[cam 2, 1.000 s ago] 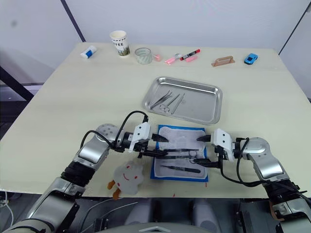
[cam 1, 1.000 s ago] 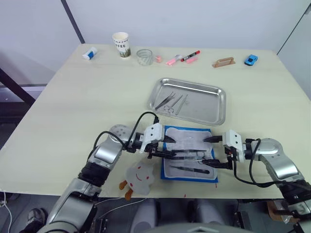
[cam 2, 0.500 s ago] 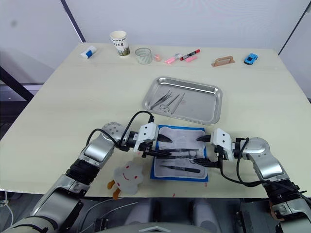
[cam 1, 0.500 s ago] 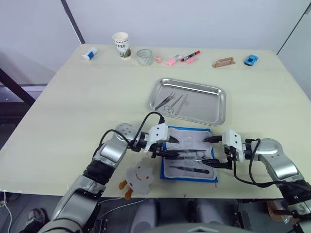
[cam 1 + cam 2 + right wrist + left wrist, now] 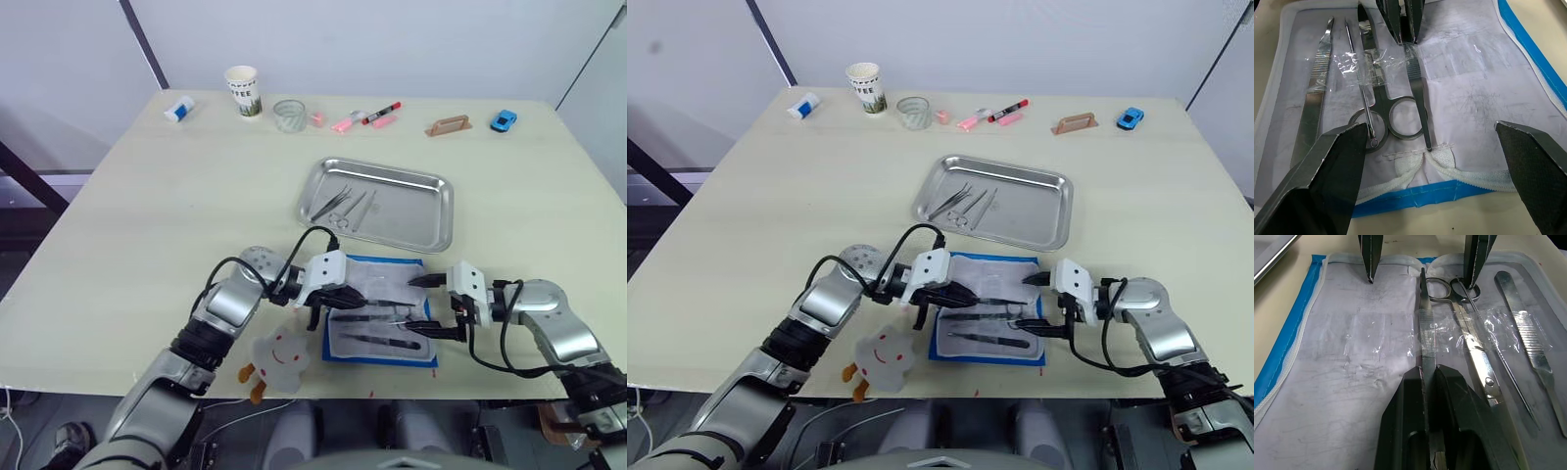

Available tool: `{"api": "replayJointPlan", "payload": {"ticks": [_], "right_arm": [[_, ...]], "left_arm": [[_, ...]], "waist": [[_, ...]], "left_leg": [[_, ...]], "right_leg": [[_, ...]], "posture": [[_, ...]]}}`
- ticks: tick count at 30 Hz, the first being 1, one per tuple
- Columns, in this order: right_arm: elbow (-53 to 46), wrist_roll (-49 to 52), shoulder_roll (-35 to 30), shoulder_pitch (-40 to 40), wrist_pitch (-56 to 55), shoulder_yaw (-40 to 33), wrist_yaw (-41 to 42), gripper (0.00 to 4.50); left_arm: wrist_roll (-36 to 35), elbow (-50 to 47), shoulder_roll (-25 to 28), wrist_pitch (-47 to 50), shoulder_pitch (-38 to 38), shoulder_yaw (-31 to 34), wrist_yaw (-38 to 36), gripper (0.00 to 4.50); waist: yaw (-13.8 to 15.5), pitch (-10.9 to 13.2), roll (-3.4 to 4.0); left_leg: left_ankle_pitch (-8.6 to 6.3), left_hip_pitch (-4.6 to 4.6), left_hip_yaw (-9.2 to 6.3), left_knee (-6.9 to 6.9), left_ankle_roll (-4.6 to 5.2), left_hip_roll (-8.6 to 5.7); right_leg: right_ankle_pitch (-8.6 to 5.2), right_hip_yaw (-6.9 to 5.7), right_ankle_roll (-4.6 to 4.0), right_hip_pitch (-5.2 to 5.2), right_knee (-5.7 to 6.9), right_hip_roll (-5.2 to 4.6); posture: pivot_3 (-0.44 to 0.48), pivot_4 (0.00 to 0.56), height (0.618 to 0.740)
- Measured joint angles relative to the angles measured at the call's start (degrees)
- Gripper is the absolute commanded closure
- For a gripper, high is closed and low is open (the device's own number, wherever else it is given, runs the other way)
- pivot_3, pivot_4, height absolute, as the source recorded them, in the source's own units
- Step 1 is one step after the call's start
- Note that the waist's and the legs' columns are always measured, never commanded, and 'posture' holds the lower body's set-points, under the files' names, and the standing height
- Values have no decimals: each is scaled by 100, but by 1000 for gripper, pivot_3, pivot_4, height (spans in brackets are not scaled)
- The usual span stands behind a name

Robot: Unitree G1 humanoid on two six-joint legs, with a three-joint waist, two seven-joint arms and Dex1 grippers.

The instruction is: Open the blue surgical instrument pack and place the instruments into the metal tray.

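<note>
Lying open on the near edge of the bench (image 5: 147, 196), white lining up: the blue surgical instrument pack (image 5: 380, 315), with the metal tray (image 5: 378, 204) just beyond it on the far side, already carrying a few slim instruments (image 5: 345, 208) at its left end. Still in the pack, under a clear strap (image 5: 1459, 330): a flat tweezer (image 5: 1425, 318), ring-handled scissors (image 5: 1469, 345), a thin probe (image 5: 1503, 377) and a knurled handle (image 5: 1530, 340). Left tool (image 5: 1426, 382) closed on the tweezer's near end, fingers pinching the blade flat between them. Right tool (image 5: 1440, 142) spread wide over the pack's right end, holding nothing, one fingertip apparently pressing the lining down. To do this well, probably: draw the tweezer lengthwise toward the left, out from beneath the strap, rather than lifting straight up, since an upward pull would likely drag the strap and the whole pack with it. Keep the right tool steadying the pack while the pull goes on. Keep the pinch firm but low on the handle so the thin metal does not swivel. Watch the scissors lying just beside the tweezer; a sideways sweep could snag the ring handles. Once free, lift clear, carry over the pack's far edge and the tray's raised rim, and lay down beside the others rather than dropping from height. A soft toy (image 5: 282, 354) sits near the left arm, clear of the route.
</note>
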Motion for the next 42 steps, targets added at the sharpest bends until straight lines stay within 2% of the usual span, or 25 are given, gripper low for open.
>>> {"api": "replayJointPlan", "payload": {"ticks": [13,23,33,42], "right_arm": [[56,-27,36,-79,-1,42,3,0],[81,-44,50,-108,-2,53,17,0],[191,-64,91,-182,-48,76,73,0],[347,-68,117,-288,-148,92,174,0]], "left_arm": [[-54,-604,571,953,-342,-14,-387,4468],[-181,-730,1078,1065,-365,127,-570,4468],[-495,-922,1889,929,100,739,-709,4468],[-1279,-1069,2107,1051,497,1750,-624,4468]], "waist": [[-20,2,-1],[-24,1,-2],[-37,0,-7],[-29,0,-11]], "left_leg": [[0,6,5,0,0,2],[0,7,7,0,0,5],[0,13,10,0,0,16],[0,14,12,0,0,33]], "right_leg": [[0,10,-2,-4,7,10],[-1,12,-3,-5,9,11],[-3,13,-8,-6,13,10],[-4,12,-10,-6,13,9]], "posture": [[0,150,740],[0,150,740],[0,150,740],[0,150,740]]}}
